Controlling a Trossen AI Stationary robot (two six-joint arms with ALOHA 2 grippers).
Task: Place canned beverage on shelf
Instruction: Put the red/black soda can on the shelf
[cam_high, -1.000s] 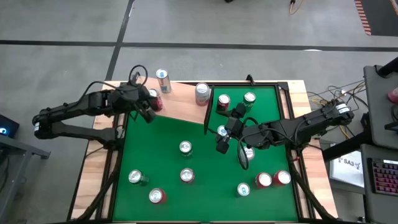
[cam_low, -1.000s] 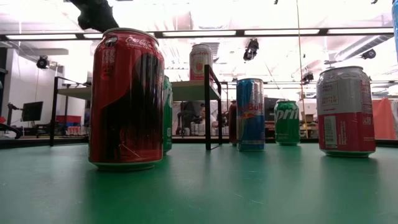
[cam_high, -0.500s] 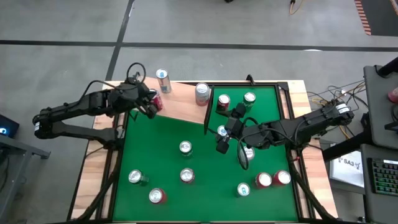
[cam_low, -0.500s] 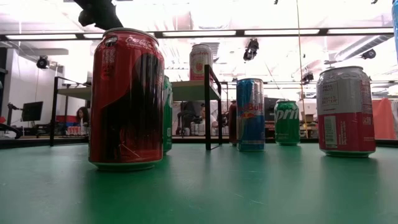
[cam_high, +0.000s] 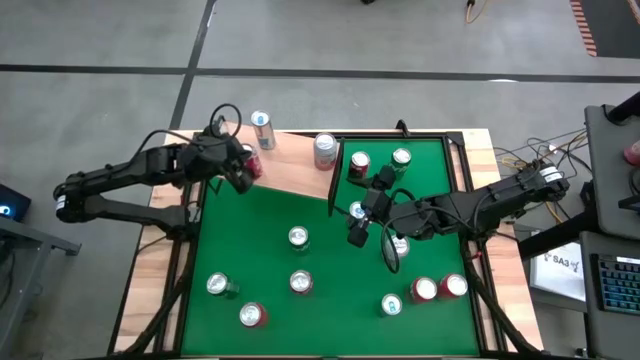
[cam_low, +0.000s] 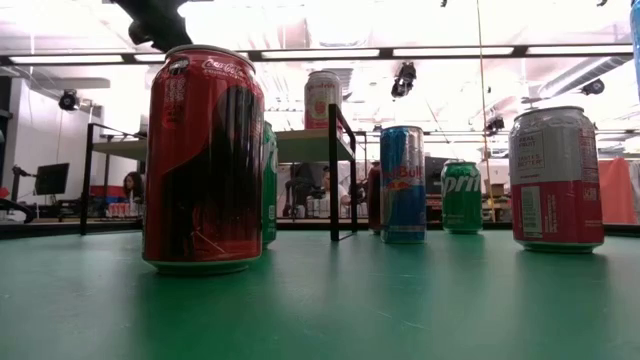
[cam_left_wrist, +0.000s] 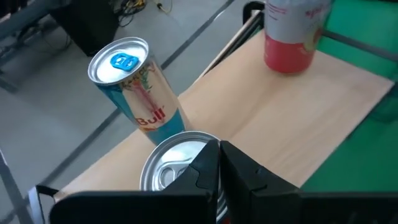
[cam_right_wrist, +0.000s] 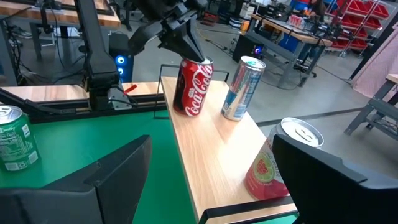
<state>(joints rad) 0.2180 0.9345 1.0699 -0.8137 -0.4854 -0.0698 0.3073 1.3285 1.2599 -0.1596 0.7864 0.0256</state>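
From above we see the shelf (cam_high: 290, 170), a flat pale wood-grain board lying across the far left corner of the green felt-like table (cam_high: 320, 270), with a thin dark upright end panel at its right end. On it stand a slim blue and silver Red Bull can (cam_high: 262, 130) near the far edge and a pink and white can (cam_high: 325, 150) close to the end panel. The left gripper (cam_high: 243, 172), fingers pressed together, sits right over a red Coca-Cola can (cam_high: 252, 165) at the shelf's left end, while the right gripper (cam_high: 375, 215) hangs with jaws spread wide over the middle of the table among scattered cans. From table height we see the shelf (cam_low: 300, 145) raised behind a large red Coca-Cola can (cam_low: 203, 160) in front, the pink and white can (cam_low: 323, 100) standing on top of it by the dark panel. Through the left wrist camera we look down on the pale board (cam_left_wrist: 292, 118), the Red Bull can (cam_left_wrist: 140, 93) standing tilted in the view, and the left gripper's closed fingers (cam_left_wrist: 236, 174) at the silver top of the can (cam_left_wrist: 174, 165) below them. Through the right wrist camera we see the shelf (cam_right_wrist: 211, 155) running away from us, carrying the Coca-Cola can (cam_right_wrist: 191, 87) with the left gripper (cam_right_wrist: 189, 53) touching its top, the Red Bull can (cam_right_wrist: 239, 87) just beside it, and the pink and white can (cam_right_wrist: 273, 165) nearest.
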